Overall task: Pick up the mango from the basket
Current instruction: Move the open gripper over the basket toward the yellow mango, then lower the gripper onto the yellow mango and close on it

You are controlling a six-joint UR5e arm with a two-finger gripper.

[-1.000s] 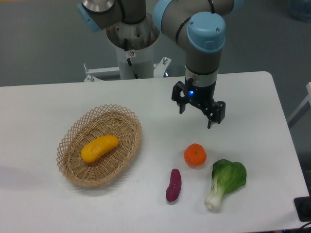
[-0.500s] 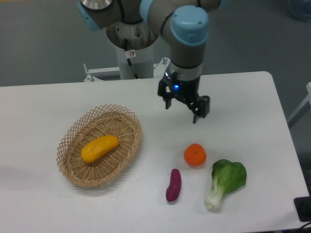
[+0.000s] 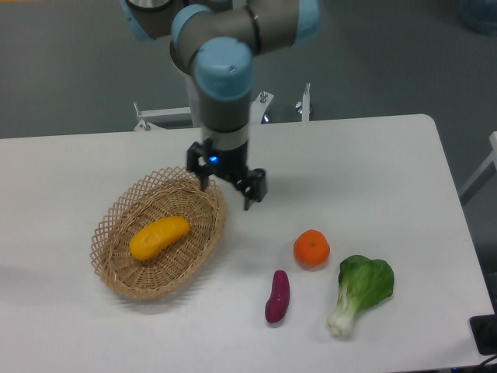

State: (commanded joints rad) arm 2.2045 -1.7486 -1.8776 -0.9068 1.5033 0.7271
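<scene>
Yellow-orange mango [image 3: 158, 236] lying lengthwise in the middle of the wicker basket [image 3: 116, 211], on the white worktop [image 3: 373, 155]. Down and to the left of the tool [image 3: 226, 189], well apart from it. Tool fingers spread apart, holding nothing, poised over the basket's upper right rim.

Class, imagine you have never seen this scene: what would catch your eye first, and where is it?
Probably the bright yellow-orange mango lying alone in the wicker basket at the table's left. Next, the open gripper hanging over the basket's right rim, and the tangerine, purple sweet potato and leafy green grouped at the right front.
</scene>
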